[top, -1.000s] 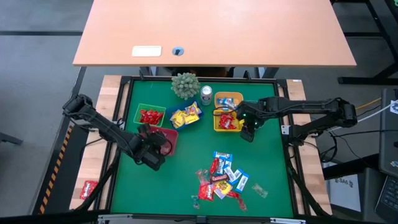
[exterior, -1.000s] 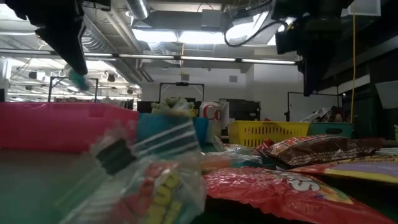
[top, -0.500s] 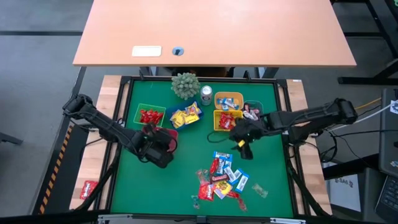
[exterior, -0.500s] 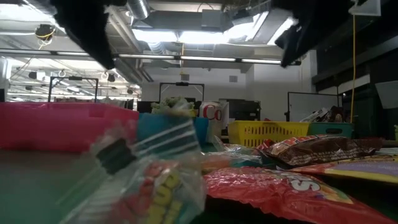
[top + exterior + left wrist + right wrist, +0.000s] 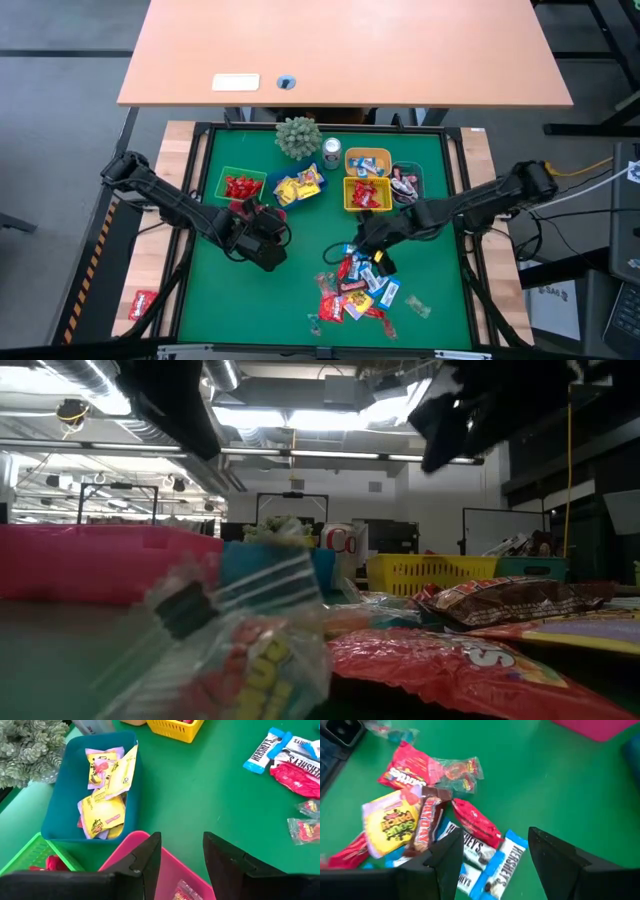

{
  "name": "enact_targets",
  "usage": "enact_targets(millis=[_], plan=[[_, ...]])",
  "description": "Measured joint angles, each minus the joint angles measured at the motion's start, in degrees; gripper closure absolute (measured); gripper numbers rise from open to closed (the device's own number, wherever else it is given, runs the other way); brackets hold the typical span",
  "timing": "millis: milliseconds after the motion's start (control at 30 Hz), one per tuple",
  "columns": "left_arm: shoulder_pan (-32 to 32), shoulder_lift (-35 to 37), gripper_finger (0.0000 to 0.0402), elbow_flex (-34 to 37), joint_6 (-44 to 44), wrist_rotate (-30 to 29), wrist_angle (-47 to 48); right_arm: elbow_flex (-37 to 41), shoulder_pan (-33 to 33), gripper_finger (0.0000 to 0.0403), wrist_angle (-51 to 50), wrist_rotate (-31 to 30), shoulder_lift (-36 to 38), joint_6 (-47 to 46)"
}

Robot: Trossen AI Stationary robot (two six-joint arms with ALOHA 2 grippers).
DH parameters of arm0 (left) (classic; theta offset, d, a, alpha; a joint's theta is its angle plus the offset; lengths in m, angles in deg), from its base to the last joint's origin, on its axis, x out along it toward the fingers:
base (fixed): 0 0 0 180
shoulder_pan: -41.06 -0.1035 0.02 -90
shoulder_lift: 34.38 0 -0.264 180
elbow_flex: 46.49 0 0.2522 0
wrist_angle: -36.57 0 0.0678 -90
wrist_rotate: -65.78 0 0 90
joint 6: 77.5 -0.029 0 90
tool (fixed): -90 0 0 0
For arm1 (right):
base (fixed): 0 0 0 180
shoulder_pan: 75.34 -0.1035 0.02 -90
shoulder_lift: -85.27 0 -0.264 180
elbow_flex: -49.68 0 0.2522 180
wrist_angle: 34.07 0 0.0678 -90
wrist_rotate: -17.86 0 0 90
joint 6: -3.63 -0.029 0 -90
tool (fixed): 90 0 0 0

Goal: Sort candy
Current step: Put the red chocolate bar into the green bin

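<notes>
Over the candy pile (image 5: pixel 356 288) hangs my right gripper (image 5: pixel 374 241), just at the pile's edge nearest the yellow bin (image 5: pixel 366 194). Its two fingers (image 5: pixel 559 857) stand apart and nothing is between them. In my right wrist view I look down past them at the pile: a blue-and-white bar (image 5: pixel 503 862), a red packet (image 5: pixel 403 771), a yellow packet (image 5: pixel 388 822) and a brown bar (image 5: pixel 426 822), all lying flat on the green mat (image 5: pixel 290 290). My right arm (image 5: pixel 470 202) reaches in from the side of the table, stretched long and low toward the pile.

My left gripper (image 5: pixel 270 243) is on the other side of the pile, well apart from it, above the pink bin (image 5: pixel 165 877). Its fingers (image 5: pixel 148 857) are also apart and hold nothing. My left arm (image 5: pixel 170 203) comes in bent from its own corner of the table. A piece of candy lies inside the pink bin.

Beyond the pink bin, farther from the pile, the blue bin (image 5: pixel 67 807) holds yellow packets and the green bin (image 5: pixel 242 184) holds red ones. Near these stand the small plant (image 5: pixel 298 137) and the silver can (image 5: pixel 331 152).
</notes>
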Motion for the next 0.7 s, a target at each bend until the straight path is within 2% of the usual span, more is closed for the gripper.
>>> enact_targets(millis=[300,700], plan=[[-0.01,0.00,0.0268,0.00,-0.08,0.14,-0.95,0.02,0.04,0.0182,6.02,3.48,-10.30,7.73],[0.01,0.00,0.0269,0.02,-0.05,0.15,-2.97,0.02,0.15,0.0182,8.77,3.48,-17.70,9.43]])
